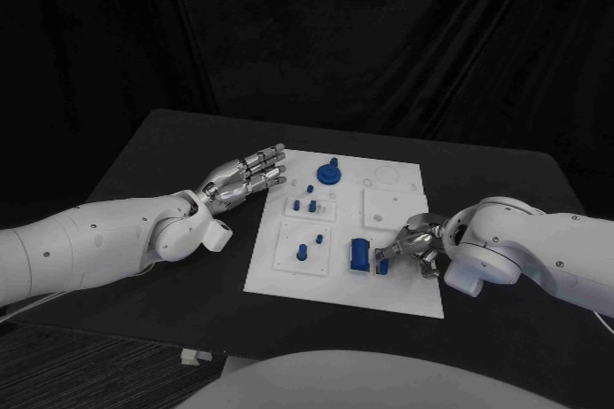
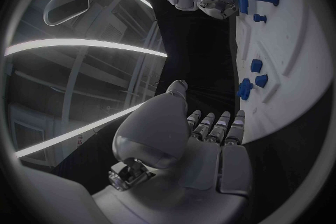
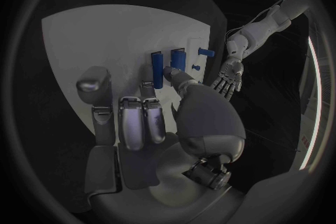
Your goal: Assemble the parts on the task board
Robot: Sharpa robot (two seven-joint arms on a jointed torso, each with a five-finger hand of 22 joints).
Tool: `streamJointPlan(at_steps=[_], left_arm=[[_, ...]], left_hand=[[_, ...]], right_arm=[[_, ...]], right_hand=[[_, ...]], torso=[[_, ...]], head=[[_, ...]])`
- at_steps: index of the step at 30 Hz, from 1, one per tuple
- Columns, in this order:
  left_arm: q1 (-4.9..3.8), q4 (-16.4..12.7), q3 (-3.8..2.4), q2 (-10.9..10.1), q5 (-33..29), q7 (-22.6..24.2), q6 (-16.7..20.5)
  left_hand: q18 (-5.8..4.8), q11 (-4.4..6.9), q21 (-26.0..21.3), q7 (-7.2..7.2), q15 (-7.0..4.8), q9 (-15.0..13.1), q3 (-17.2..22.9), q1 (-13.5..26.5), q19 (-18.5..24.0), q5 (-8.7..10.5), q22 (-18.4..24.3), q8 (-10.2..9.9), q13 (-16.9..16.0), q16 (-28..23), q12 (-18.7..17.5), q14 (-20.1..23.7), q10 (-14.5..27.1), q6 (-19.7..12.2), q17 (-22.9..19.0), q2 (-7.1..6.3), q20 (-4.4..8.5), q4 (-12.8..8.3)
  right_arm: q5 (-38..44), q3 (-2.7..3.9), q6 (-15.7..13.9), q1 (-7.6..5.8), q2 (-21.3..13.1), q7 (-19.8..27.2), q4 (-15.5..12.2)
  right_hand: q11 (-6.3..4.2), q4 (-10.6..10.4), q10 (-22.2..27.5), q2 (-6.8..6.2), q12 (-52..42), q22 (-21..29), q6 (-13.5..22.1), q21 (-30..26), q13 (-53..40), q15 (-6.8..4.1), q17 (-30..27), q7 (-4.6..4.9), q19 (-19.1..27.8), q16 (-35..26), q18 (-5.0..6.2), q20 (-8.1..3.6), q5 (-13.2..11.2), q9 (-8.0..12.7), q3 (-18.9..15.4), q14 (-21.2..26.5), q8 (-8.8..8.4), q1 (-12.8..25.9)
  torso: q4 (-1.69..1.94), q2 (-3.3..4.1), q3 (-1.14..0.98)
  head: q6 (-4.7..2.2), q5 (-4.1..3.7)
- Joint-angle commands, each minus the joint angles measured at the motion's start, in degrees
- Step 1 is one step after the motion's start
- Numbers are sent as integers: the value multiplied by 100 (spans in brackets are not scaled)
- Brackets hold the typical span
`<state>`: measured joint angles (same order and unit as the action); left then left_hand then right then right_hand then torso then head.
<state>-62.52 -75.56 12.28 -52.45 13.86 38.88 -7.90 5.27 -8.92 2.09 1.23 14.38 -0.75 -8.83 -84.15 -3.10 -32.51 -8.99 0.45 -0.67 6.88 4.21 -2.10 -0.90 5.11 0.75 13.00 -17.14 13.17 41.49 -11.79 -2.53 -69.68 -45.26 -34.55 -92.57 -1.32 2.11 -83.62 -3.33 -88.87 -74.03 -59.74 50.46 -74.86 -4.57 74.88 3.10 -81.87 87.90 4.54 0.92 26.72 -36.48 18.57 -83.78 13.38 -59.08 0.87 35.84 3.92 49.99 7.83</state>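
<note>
The right hand [image 1: 416,245] grasps a blue part, just beside another blue part [image 1: 362,254]. The left hand [image 1: 243,176] lies released, fingers extended at the task board [image 1: 397,289] edge.

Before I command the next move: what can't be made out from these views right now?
- Head view: how firmly the silver right hand grasps its blue part; its fingers hide the contact.
- Right wrist view: the white task board beneath the fingers is hidden.
- Head view: the small blue pegs are too small to tell seated from loose.
- Left wrist view: the board's far side is cut off by the circle's rim.
</note>
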Motion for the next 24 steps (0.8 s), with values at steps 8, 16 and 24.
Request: streamJointPlan(at_steps=[8, 16, 24], left_arm=[[13, 5, -5, 18, -29, 330, -101], [16, 8, -5, 13, -29, 317, -106], [19, 16, -5, 24, -29, 303, -122]], left_hand=[[-33, -50, 1, -20, 84, -17, 144, -87, -53, -132, -45, 47, -41, 85, 93, -39, 8, -47, 69, 20, 22, -155], [-34, -51, 1, -19, 85, -17, 150, -91, -54, -133, -46, 47, -40, 85, 91, -38, 9, -47, 69, 20, 22, -162], [-35, -52, 1, -18, 86, -17, 154, -94, -54, -134, -45, 48, -40, 86, 91, -38, 9, -47, 69, 20, 22, -168]], right_arm=[[22, -2, -8, 35, 28, -39, -8], [22, -2, 41, 45, 39, -52, -3], [22, -2, 33, 51, 38, -58, -1]], right_hand=[[-28, -104, -638, -35, -113, -646, 187, -186, -1514, -55, 1199, -38, 47, 20, 245, 22, -465, 80, 57, -553, 125, 81], [-8, -263, -638, -137, -113, -644, 195, -208, -1514, -39, 1202, -18, 43, 22, 245, 40, -1217, 144, -160, -554, 170, 196], [2, -484, -638, -213, -113, -642, 197, -236, -1514, -27, 1204, -7, 42, 24, 249, 50, -1540, 190, -589, -554, 230, 347]], torso=[[0, 3, 0], [1, 4, 1], [-2, 2, -1]], head=[[1, 8], [1, 5], [1, 5]])
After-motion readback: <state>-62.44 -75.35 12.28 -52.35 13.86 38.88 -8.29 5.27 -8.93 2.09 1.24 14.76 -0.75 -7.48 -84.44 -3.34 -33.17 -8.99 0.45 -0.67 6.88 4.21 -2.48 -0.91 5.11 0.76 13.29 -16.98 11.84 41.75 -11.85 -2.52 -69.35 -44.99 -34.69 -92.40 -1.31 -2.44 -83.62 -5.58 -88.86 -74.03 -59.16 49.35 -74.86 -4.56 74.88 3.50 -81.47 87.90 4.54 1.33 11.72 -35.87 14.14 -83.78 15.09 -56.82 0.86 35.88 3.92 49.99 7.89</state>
